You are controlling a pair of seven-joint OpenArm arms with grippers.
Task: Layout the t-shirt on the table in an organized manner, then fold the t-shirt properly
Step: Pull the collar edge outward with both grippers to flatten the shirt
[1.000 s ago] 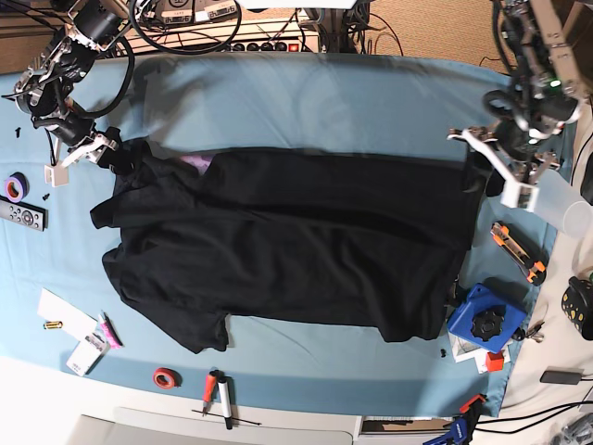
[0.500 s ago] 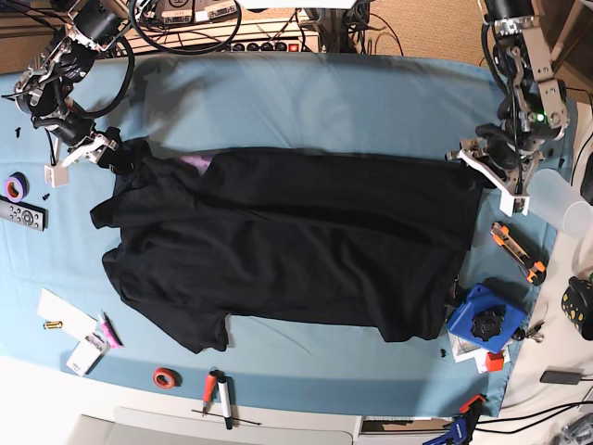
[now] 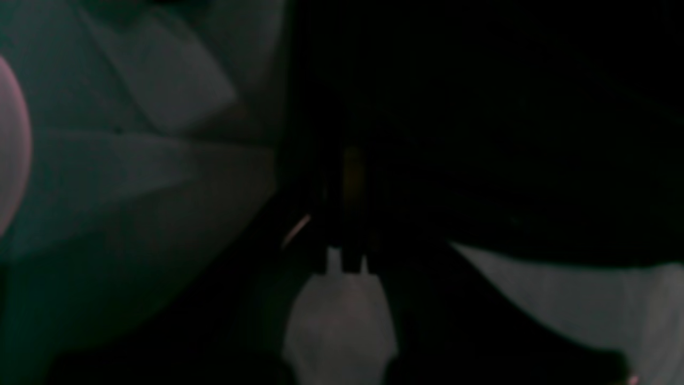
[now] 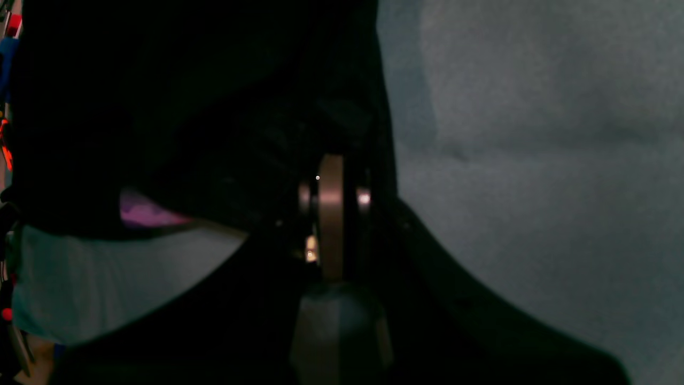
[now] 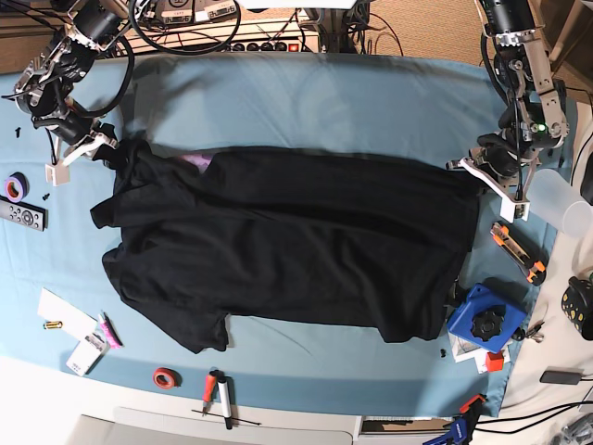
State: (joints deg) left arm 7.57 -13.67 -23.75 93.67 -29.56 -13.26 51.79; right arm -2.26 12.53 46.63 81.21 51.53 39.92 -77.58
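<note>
The black t-shirt [image 5: 296,241] lies spread across the light blue table [image 5: 306,102], with a bit of purple showing at its upper left. My right gripper [image 5: 109,148] sits at the shirt's upper left corner. In the right wrist view its jaws [image 4: 331,214] are pressed together with black cloth [image 4: 187,107] around them and a purple patch [image 4: 144,211] beside them. My left gripper [image 5: 480,172] is at the shirt's upper right corner. The left wrist view is very dark: the narrow jaws [image 3: 347,251] are buried in black fabric [image 3: 507,133].
A purple tape roll [image 5: 16,187] and a remote [image 5: 20,215] lie at the left edge. White papers [image 5: 65,315], red tape [image 5: 166,377] and pens [image 5: 218,394] sit along the front. At the right are an orange knife [image 5: 517,252], a blue tool [image 5: 482,320] and a clear cup [image 5: 565,204].
The left arm came down and inward onto the shirt's upper right corner and its jaws closed. The right gripper closed on the upper left corner.
</note>
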